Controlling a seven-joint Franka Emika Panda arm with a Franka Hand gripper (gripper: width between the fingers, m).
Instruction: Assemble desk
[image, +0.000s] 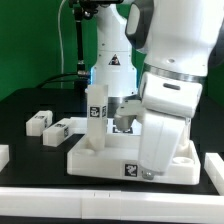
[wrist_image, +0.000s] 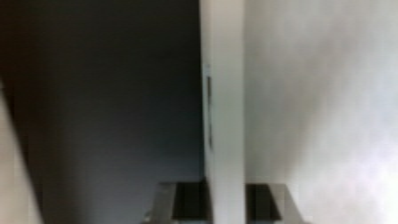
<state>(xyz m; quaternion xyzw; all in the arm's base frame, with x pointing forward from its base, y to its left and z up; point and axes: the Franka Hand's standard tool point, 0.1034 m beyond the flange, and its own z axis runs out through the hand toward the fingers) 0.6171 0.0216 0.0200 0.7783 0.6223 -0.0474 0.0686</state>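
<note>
The white desk tabletop (image: 100, 160) lies flat at the front of the table with a tag on its near edge. One white leg (image: 96, 108) stands upright in its corner socket on the exterior view's left. Two loose tagged legs (image: 38, 122) (image: 60, 130) lie on the black table to the left. My gripper (image: 124, 121) is low over the near edge of the tabletop, mostly hidden behind my own arm. In the wrist view the tabletop's narrow white rim (wrist_image: 221, 120) runs straight between the two dark fingers (wrist_image: 178, 202), which press on it from both sides.
My bulky white arm (image: 165, 100) blocks the exterior view's right half of the tabletop. Long white border rails run along the front (image: 100, 205), the left (image: 4, 154) and the right (image: 212, 166). The robot base (image: 112, 62) stands at the back.
</note>
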